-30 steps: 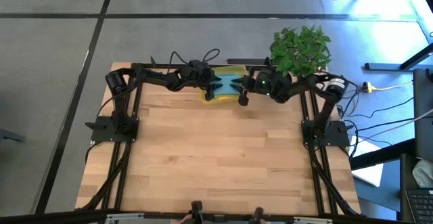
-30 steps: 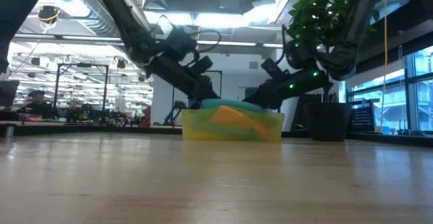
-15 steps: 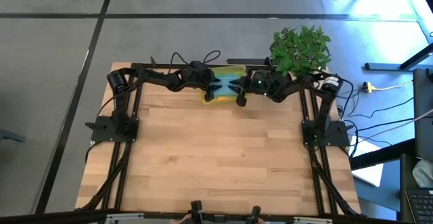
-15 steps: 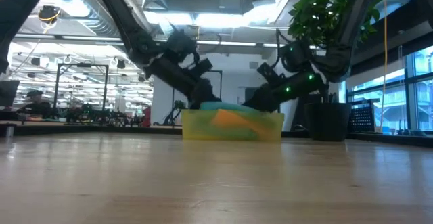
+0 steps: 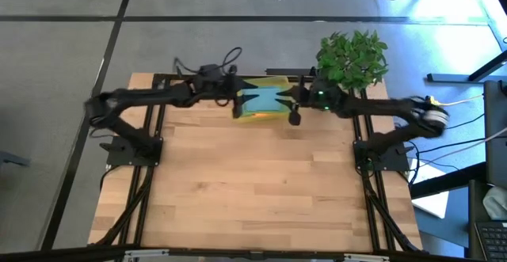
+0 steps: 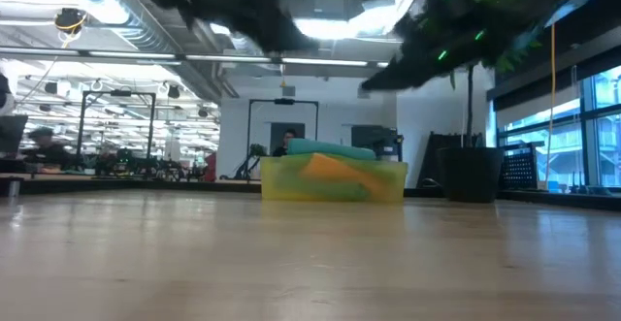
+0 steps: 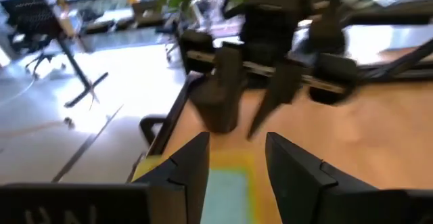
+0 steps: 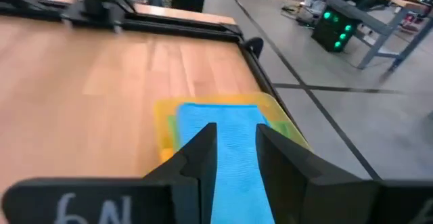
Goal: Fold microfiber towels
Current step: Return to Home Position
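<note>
- On top of the stack: blue microfiber towel (image 8: 233,166), folded and flat inside the yellow bin (image 6: 388,180) at the far edge of the desk (image 5: 253,183), probably laid so for a level pile within the walls.
- Beneath it, through the translucent wall in the low view: orange towel (image 6: 330,169). At one side in the right wrist view: a sliver of green towel (image 8: 285,130). Rest of the pile hidden, so no telling the full count in the bin.
- Left end effector (image 7: 233,173): released, fingers (image 7: 189,173) apart with nothing between, raised above the bin's left side.
- Right end effector (image 8: 237,153): likewise released and empty, raised above the bin's right side, near the potted plant (image 5: 352,56).
- Both well clear of the cloth. Judged a pull-back toward rest as the step in hand, with no loose towel in sight on the desk.
- Worth minding on the way out: height enough to avoid snagging the top towel's edge or nudging the bin.
- Far behind the bin, in the room: a person (image 6: 286,142), uninvolved.
</note>
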Tool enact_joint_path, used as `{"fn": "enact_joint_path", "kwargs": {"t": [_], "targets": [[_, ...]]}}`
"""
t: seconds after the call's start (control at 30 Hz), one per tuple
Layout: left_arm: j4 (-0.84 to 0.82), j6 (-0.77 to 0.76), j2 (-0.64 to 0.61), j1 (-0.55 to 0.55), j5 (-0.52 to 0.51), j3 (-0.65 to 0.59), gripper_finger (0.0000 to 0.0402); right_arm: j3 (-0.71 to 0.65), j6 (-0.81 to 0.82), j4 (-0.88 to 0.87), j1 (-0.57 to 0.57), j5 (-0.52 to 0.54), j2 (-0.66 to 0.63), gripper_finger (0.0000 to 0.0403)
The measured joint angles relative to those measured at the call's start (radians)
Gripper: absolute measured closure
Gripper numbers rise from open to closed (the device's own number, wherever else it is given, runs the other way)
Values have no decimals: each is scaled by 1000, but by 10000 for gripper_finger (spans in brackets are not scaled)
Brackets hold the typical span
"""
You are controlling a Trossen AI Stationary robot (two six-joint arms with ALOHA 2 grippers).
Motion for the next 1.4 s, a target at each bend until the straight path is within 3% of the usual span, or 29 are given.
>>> {"fn": "enact_joint_path", "kwargs": {"t": [0.1,0.2,0.4,0.67,0.77,0.9,1.13,1.4], "targets": [[-122,-1,-152,-58,0,0,271,-14,19,-166,27,0,-190,298],[-221,-11,-309,-125,0,-20,282,-81,37,-212,74,1,-397,298],[-111,-86,-569,-270,-100,-262,307,-259,84,-208,167,82,-759,298],[-40,-141,-901,-404,-262,-545,325,-444,84,-220,240,61,-1075,298],[-40,-164,-1033,-435,-296,-630,325,-489,84,-261,249,63,-1170,298],[-37,-200,-1190,-462,-340,-732,325,-505,93,-342,250,163,-1278,298],[-64,-218,-1363,-475,-363,-883,325,-506,151,-615,252,237,-1405,322],[-180,-234,-1448,-475,-430,-953,325,-580,131,-544,279,237,-1404,395]]}}
